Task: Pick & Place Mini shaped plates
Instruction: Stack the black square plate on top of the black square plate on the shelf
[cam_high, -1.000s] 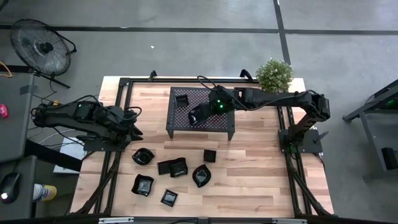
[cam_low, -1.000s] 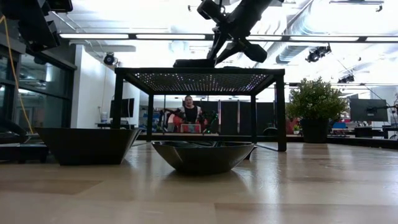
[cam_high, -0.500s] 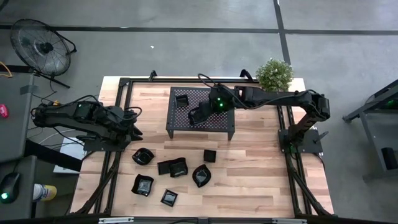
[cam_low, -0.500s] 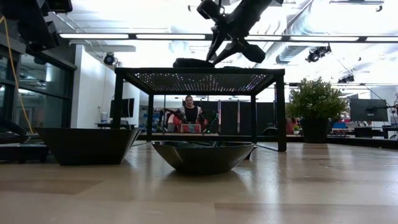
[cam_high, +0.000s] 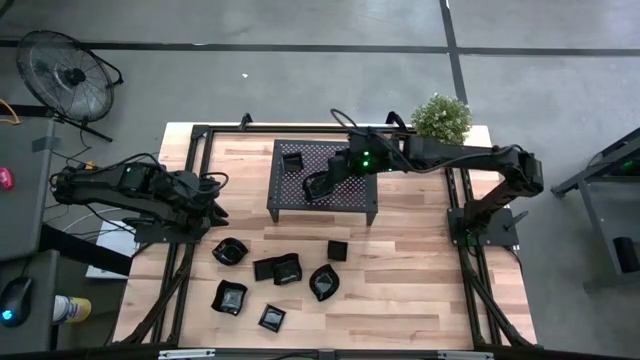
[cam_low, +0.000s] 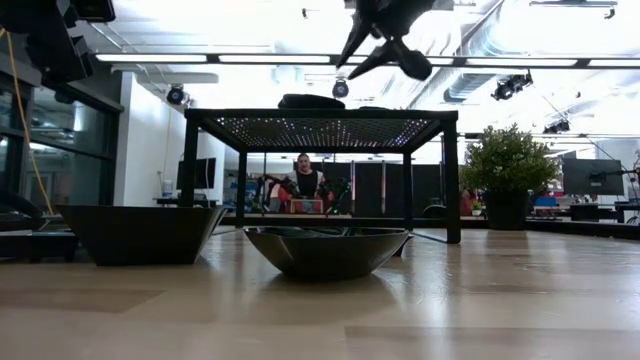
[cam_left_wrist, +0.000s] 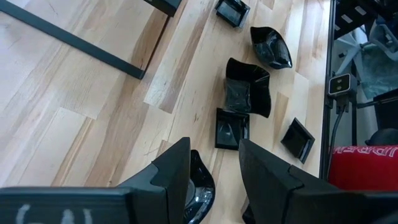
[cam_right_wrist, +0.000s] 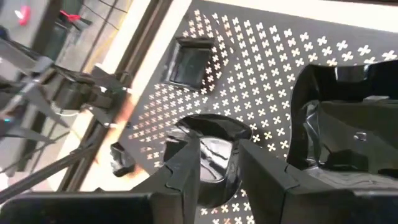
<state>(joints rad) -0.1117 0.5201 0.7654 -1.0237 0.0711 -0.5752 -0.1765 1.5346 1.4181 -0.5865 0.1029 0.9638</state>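
High view: the wooden table (cam_high: 400, 270) carries a black mesh rack (cam_high: 322, 180) near its far edge, with a potted plant (cam_high: 441, 118) at the far right corner. The right arm reaches over the rack; its gripper (cam_high: 339, 165) hangs above the rack top, fingers parted and holding nothing, and directly beneath them a rounded black dish (cam_right_wrist: 208, 155) lies on the mesh. A square dish (cam_high: 293, 160) sits at the rack's far left corner, close beside the rounded one. The left arm waits at the table's left side, its gripper (cam_high: 214, 214) well above the wood, fingers partly spread and empty. Seven small black dishes lie on the table in front of the rack, among them a pointed one (cam_high: 323, 283), a square one (cam_high: 337, 250) and a smaller square (cam_high: 272, 318) nearest the front edge.
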